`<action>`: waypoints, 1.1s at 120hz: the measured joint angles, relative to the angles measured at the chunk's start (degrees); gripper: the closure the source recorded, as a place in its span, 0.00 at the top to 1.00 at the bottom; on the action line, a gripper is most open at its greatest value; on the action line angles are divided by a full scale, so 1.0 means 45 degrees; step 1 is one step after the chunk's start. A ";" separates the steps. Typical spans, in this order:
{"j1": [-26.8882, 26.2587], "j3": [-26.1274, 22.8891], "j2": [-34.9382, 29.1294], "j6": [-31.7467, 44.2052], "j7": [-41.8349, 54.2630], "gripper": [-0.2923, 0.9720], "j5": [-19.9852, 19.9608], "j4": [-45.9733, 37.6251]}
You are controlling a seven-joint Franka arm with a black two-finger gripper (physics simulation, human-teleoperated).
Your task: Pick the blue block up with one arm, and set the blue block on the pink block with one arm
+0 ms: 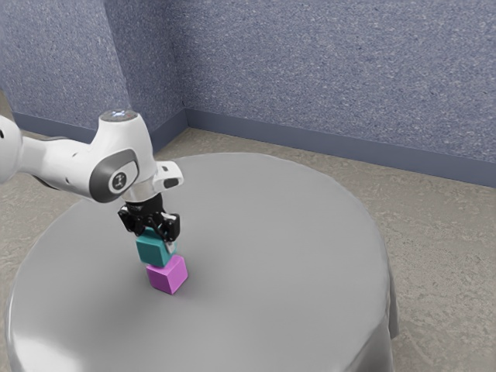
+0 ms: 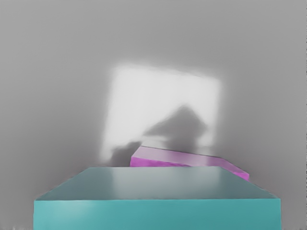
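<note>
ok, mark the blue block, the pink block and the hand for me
blue block [image 1: 153,249], exterior view, middle of its visible side.
pink block [image 1: 167,276], exterior view, centre of the block.
hand [image 1: 154,232], exterior view, midway between its fingertips.

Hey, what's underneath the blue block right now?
The pink block, standing on the table, lies under the blue block. Its top face is mostly covered, so whether the two touch cannot be told.
</note>
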 joint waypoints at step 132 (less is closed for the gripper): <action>-0.0133 -0.0960 -0.3025 -0.5456 -0.0414 0.76 -0.0607 0.5419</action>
